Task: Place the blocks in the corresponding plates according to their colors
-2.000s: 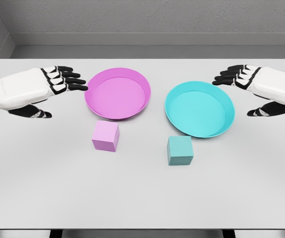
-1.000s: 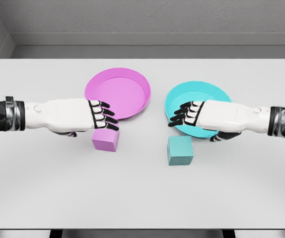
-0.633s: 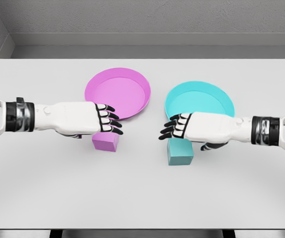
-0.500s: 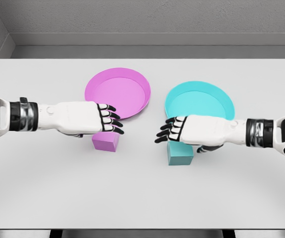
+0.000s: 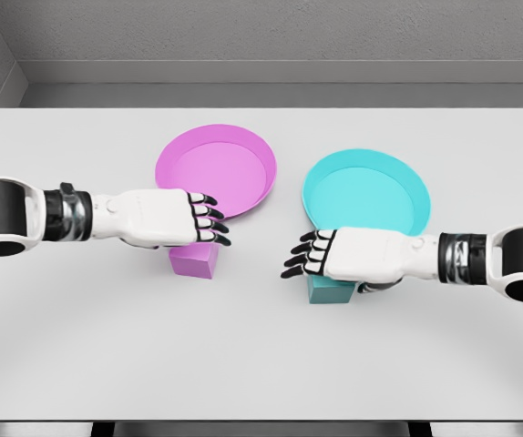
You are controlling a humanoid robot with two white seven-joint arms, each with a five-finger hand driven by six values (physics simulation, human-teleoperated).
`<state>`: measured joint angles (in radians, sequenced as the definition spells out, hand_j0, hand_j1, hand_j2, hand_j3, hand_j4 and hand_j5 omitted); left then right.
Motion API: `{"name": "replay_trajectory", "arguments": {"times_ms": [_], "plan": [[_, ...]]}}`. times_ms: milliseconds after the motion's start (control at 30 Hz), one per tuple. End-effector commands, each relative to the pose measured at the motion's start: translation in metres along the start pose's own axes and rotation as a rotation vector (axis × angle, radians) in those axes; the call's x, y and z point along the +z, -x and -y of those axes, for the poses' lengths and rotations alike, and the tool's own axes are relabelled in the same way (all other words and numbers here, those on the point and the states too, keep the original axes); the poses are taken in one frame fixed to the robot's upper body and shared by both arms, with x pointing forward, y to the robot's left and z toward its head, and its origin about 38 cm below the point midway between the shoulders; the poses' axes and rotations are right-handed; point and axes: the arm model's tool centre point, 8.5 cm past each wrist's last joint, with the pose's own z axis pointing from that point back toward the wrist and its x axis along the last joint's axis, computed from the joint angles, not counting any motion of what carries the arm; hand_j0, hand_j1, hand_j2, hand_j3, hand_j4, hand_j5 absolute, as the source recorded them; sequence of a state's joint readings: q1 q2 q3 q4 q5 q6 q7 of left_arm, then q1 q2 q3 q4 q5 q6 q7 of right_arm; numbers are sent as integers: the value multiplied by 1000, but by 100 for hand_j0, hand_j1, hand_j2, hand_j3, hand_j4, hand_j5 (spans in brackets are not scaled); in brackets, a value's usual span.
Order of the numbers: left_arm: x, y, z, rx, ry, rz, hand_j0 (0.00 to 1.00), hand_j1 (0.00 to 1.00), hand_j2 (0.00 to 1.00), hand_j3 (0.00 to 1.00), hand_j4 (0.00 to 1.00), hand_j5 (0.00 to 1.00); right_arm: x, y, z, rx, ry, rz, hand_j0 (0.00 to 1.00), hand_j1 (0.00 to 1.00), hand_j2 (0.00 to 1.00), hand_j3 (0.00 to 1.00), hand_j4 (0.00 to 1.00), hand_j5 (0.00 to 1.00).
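Nearest, the right hand (image 5: pixel 334 256) lies over the teal block (image 5: pixel 330 289), fingers spread, holding nothing. Left of it, the left hand (image 5: pixel 166 218) covers the pink block (image 5: pixel 193 261), fingers also spread. Farther stand the pink plate (image 5: pixel 216 170) and, to its right, the teal plate (image 5: pixel 367 193).

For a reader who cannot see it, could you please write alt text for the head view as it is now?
Two white robot hands reach inward over a grey table, the left hand above a pink block and the right hand above a teal block, fingers extended, neither block visibly gripped. Behind the blocks sit an empty pink plate and an empty teal plate.
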<state>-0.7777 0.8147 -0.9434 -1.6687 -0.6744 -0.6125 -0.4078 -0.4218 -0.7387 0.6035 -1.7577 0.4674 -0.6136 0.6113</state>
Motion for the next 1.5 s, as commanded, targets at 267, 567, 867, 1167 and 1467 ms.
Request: {"name": "replay_trajectory", "arguments": {"times_ms": [267,567,867,1167,1467], "plan": [[-10,0,-1,-23,5,-2,96,96,96,96,96,96,-9,-1,-4,43,-26,-23,100,100,100,100,100,100],[-17,-7,15,-26,49,7,96,96,96,96,96,96,-12,-1,-8,43,-29,-29,99,99,99,99,99,99],[-20,-11,17,-24,52,20,86,86,86,86,86,86,-11,1,-6,45,-25,-37,65,65,65,65,65,65],[-19,-11,16,-25,50,20,65,65,65,65,65,65,-10,2,-6,44,-22,-40,61,61,61,61,61,61],[-15,-7,8,-24,29,17,54,54,54,54,54,54,-9,4,3,49,7,-47,57,57,57,57,57,57]]}}
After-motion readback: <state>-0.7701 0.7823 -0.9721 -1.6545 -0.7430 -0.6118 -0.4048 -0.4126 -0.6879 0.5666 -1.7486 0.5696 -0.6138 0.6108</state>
